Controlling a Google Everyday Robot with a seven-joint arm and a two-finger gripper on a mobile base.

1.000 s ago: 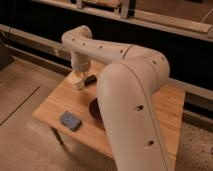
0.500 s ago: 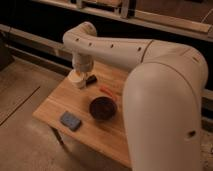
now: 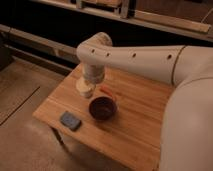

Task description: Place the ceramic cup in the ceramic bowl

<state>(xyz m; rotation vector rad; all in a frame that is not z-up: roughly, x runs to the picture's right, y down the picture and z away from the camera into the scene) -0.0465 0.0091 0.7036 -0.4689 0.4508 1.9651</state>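
Observation:
The cream-white ceramic cup [image 3: 86,90] hangs at the end of my gripper [image 3: 87,86], which comes down from the pale arm's wrist [image 3: 94,60]. The gripper is shut on the cup and holds it well above the wooden table [image 3: 135,125]. The cup is to the left of and slightly behind the dark maroon ceramic bowl [image 3: 102,108]. The bowl stands upright on the table and holds nothing. The gripper's body hides the cup's top.
A flat blue-grey block [image 3: 70,120] lies near the table's front left edge. A small red-orange thing [image 3: 105,91] lies just behind the bowl. My large pale arm [image 3: 165,60] spans the right side of the view. A dark ledge runs behind the table.
The gripper and the cup have moved right and toward the front of the table, closer to the bowl. The bowl and the block have not moved.

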